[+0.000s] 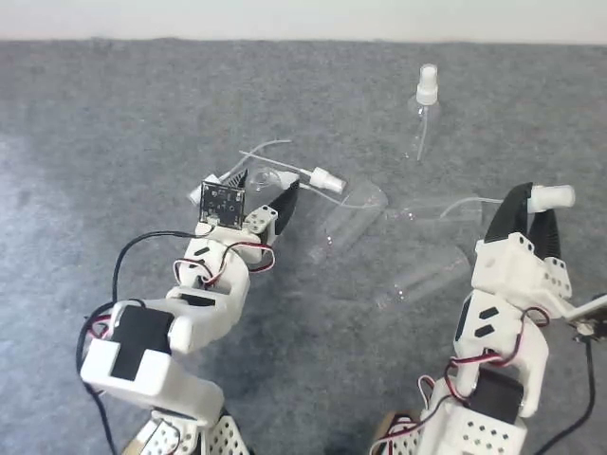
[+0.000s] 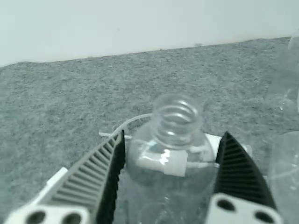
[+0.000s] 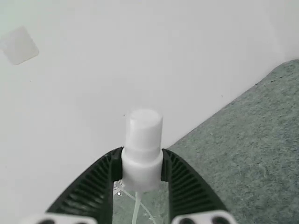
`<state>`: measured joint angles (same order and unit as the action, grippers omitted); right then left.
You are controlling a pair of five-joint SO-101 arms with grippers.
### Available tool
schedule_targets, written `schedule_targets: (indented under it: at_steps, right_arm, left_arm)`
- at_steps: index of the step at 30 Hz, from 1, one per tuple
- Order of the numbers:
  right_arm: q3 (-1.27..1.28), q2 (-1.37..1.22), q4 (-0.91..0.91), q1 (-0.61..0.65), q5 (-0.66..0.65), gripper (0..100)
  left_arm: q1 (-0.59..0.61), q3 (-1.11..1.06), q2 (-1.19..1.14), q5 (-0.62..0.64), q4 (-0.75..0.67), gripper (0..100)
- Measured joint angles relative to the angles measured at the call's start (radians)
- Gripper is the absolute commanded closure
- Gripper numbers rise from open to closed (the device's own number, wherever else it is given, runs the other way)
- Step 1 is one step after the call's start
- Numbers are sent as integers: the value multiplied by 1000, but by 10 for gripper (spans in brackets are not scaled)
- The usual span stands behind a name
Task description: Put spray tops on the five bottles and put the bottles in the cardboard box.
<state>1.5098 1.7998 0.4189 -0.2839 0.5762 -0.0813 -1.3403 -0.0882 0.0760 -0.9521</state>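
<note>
The left hand [image 2: 173, 140], centre-left in the high view, is closed on the body of a clear uncapped bottle [image 2: 177, 116], leaving its threaded neck free. The right hand [image 3: 141, 156], at the right edge, is clamped on a white spray top [image 3: 144, 130], probably so the two can be mated. Between them on the table [image 1: 95, 142] lie an open bottle [image 1: 351, 223], a second open bottle [image 1: 427, 270] and a loose spray top [image 1: 327, 178]; a capped bottle [image 1: 426, 114] stands upper right.
</note>
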Motion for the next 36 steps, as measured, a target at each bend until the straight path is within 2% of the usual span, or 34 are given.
schedule_targets:
  at_steps: [6, 12, 18, 25, 29, 36]
  right_arm:
    - [0, 0, 0, 0, 0, 993]
    - [0, 0, 0, 0, 0, 993]
    - [0, 0, 0, 0, 0, 993]
    - [0, 0, 0, 0, 0, 993]
    - [0, 0, 0, 0, 0, 993]
    - [0, 0, 0, 29, 0, 993]
  left_arm:
    - [0, -80, 0, 0, -126, 705]
    - [0, -109, 0, 0, -160, 705]
    - [0, -212, 0, 0, -321, 705]
    - [0, -269, 0, 0, -388, 709]
    - [0, -322, 0, 2, -489, 710]
    - [54, -330, 2, 74, -572, 713]
